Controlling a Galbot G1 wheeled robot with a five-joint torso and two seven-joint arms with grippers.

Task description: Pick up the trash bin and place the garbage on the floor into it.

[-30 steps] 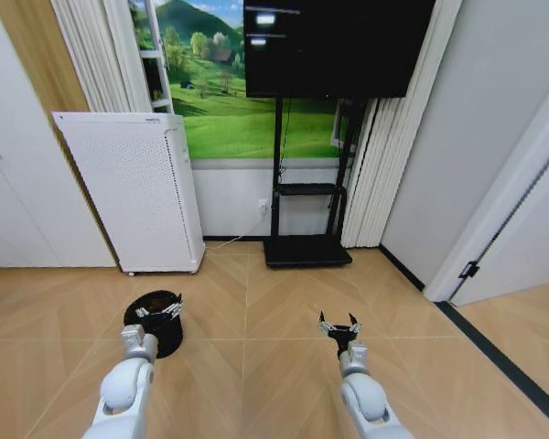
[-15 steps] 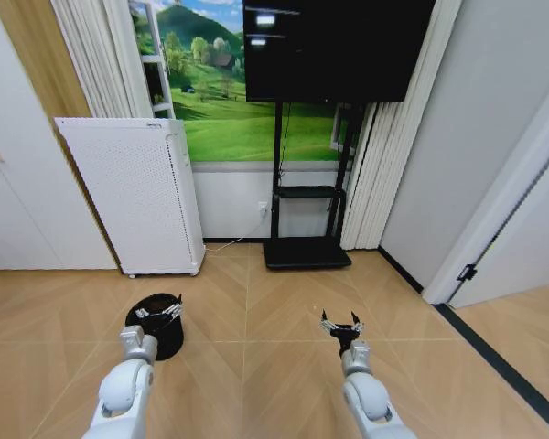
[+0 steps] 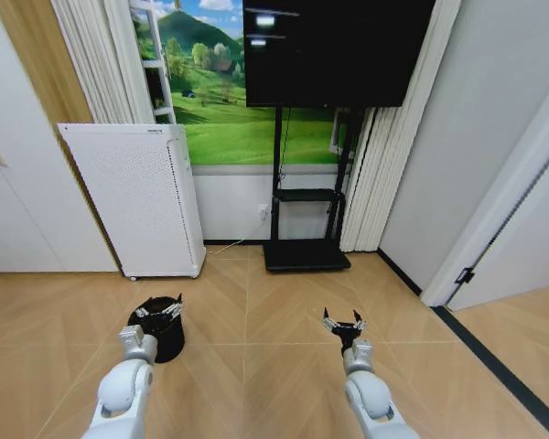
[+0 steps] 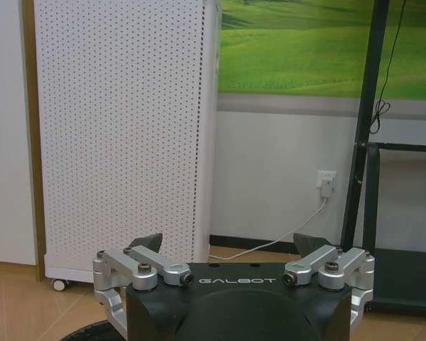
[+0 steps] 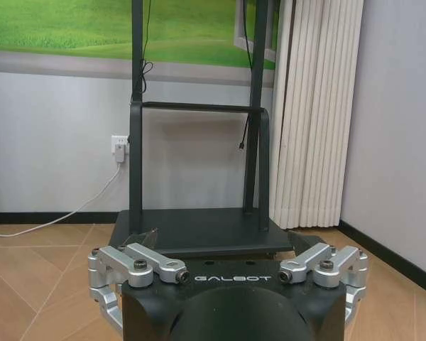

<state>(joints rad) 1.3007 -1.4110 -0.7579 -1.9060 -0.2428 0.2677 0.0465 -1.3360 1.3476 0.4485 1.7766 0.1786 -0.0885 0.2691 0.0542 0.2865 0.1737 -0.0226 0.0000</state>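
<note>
- We see the small round black plastic trash bin (image 3: 156,329) standing upright on the light tan herringbone parquet floor (image 3: 256,311), in front of the tall white perforated cabinet (image 3: 135,197) and apart from it.
- Our left gripper (image 3: 157,312) hangs over the bin's rim at its near side, with the silver forearm reaching straight ahead from the lower left; its fingers stand spread apart and hold nothing.
- In the left wrist view, that gripper (image 4: 228,246) faces the white cabinet (image 4: 121,128), its dark fingertips (image 4: 149,243) wide apart, and a sliver of the bin's black rim (image 4: 92,332) shows beneath the gripper body.
- Our right gripper (image 3: 343,322) is held level over bare floor, well apart from the bin, fingers splayed and empty.
- In the right wrist view, the right gripper (image 5: 224,238) points at the black metal TV stand base (image 5: 192,229) and the white pleated curtain (image 5: 312,106).
- Beyond, the black television screen (image 3: 334,46) hangs above the stand, before a green meadow mural (image 3: 229,101).
- Against the picture a second ago, the whole head view has shifted slightly: cabinet, bin and stand all sit a little lower and to the right, so we take that as camera movement.
- Both arms keep the same outstretched pose, and the left gripper stays over the bin's rim as before.
</note>
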